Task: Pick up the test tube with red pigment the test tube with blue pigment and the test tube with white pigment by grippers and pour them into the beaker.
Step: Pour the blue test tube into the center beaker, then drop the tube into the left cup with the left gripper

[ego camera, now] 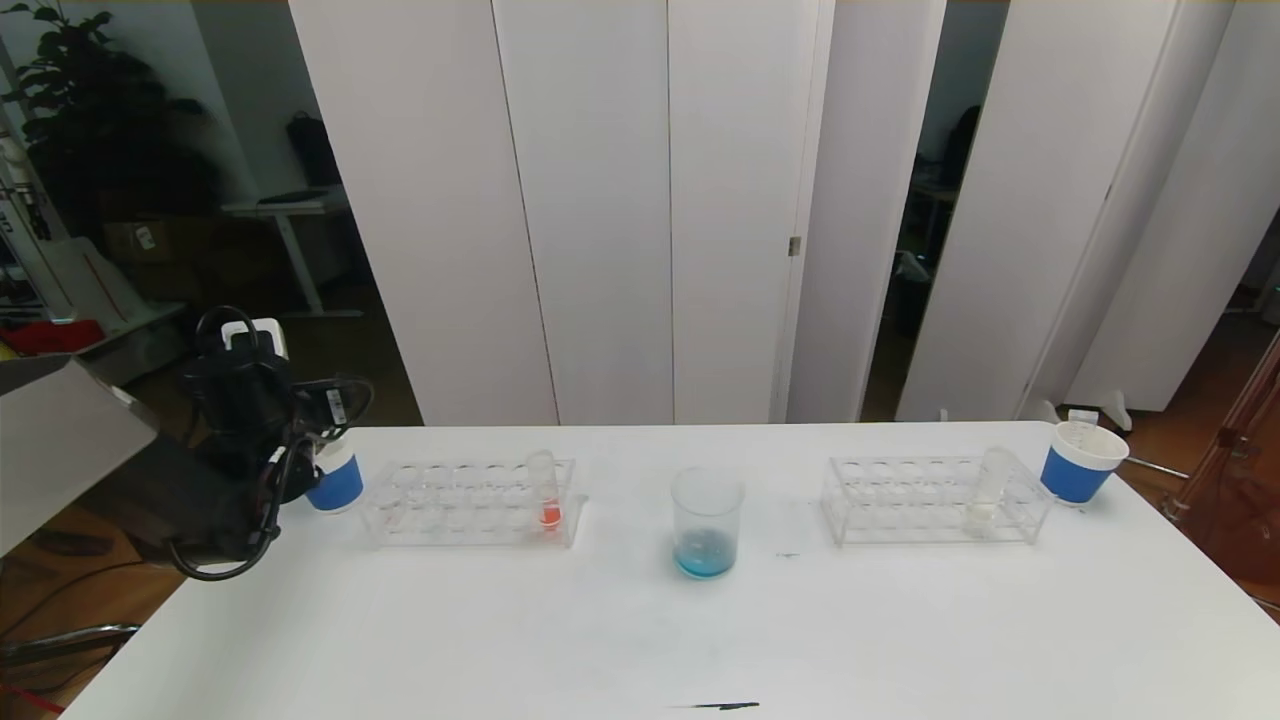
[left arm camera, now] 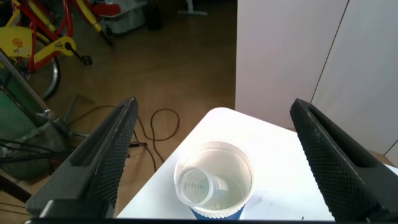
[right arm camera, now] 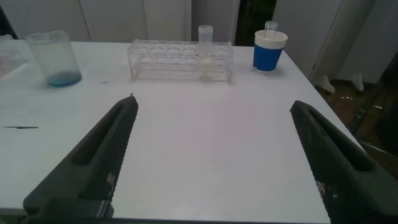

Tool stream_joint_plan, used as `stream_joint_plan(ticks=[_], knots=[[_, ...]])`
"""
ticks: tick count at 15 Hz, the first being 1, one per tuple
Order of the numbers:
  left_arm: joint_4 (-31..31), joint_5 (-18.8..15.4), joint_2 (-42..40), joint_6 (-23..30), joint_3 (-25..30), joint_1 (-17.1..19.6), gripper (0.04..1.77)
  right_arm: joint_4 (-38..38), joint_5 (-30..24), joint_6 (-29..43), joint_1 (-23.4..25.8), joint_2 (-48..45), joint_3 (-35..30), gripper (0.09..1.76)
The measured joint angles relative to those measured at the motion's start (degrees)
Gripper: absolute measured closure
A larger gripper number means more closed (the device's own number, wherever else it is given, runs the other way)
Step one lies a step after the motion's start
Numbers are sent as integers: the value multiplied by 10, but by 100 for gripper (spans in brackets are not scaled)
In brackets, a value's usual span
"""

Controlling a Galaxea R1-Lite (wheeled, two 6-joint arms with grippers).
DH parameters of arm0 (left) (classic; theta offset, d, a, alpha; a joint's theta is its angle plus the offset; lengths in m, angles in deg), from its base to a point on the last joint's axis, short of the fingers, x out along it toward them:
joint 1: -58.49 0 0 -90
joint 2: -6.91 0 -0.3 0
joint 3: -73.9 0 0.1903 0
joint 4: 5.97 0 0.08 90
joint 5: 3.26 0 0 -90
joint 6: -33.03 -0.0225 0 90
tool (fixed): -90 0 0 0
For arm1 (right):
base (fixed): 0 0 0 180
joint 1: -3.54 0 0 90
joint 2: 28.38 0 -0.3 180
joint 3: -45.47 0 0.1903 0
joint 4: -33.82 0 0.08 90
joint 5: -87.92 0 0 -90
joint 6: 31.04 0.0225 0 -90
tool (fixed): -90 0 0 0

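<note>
- Nearest the head camera lies a small dark mark (ego camera: 722, 706) on the white counter (ego camera: 640, 640), harmless to the work.
- Left pincer (left arm camera: 214, 162) hangs released, jaws spread wide, over the blue paper cup (left arm camera: 214, 186) at the counter's left corner; a clear tube (left arm camera: 198, 185) sits inside that cup. Dropping lower could knock the cup over the edge just beside it.
- Right pincer (right arm camera: 211, 155) is also released, jaws wide, hovering near the counter's front right, well apart from everything.
- Beaker (ego camera: 707, 520) stands mid-counter between the two clear racks and already holds blue liquid, so I judge the blue pour done.
- Tube with red pigment (ego camera: 545, 490) stands upright in the left rack (ego camera: 470, 500); a skewed grab could drag that light rack or tip the tube.
- Tube with white pigment (right arm camera: 205, 45) stands in the right rack (right arm camera: 180, 59), near a second blue cup (right arm camera: 268, 51). A loose hold could let it slip while tilting and spill short of the beaker.
</note>
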Motion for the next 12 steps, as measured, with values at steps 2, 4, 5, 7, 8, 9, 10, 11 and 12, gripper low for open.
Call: stream_joint_plan(ticks=[2, 4, 5, 7, 8, 9, 10, 11, 12], knots=[[32, -9, -52, -4, 29, 0, 6, 0, 0, 0, 0, 0, 0, 10], [66, -25, -109, -5, 65, -1, 6, 0, 0, 0, 0, 0, 0, 10], [83, -32, -140, -5, 84, -3, 6, 0, 0, 0, 0, 0, 0, 10], [116, -45, -213, -4, 129, -11, 6, 0, 0, 0, 0, 0, 0, 10], [133, -49, -252, -2, 152, -16, 6, 0, 0, 0, 0, 0, 0, 10], [154, -51, -298, 0, 176, -22, 6, 0, 0, 0, 0, 0, 0, 10], [179, -52, -342, 2, 198, -28, 6, 0, 0, 0, 0, 0, 0, 10], [208, -53, -388, 3, 214, -34, 6, 0, 0, 0, 0, 0, 0, 10], [247, -54, -441, 3, 229, -40, 6, 0, 0, 0, 0, 0, 0, 10]])
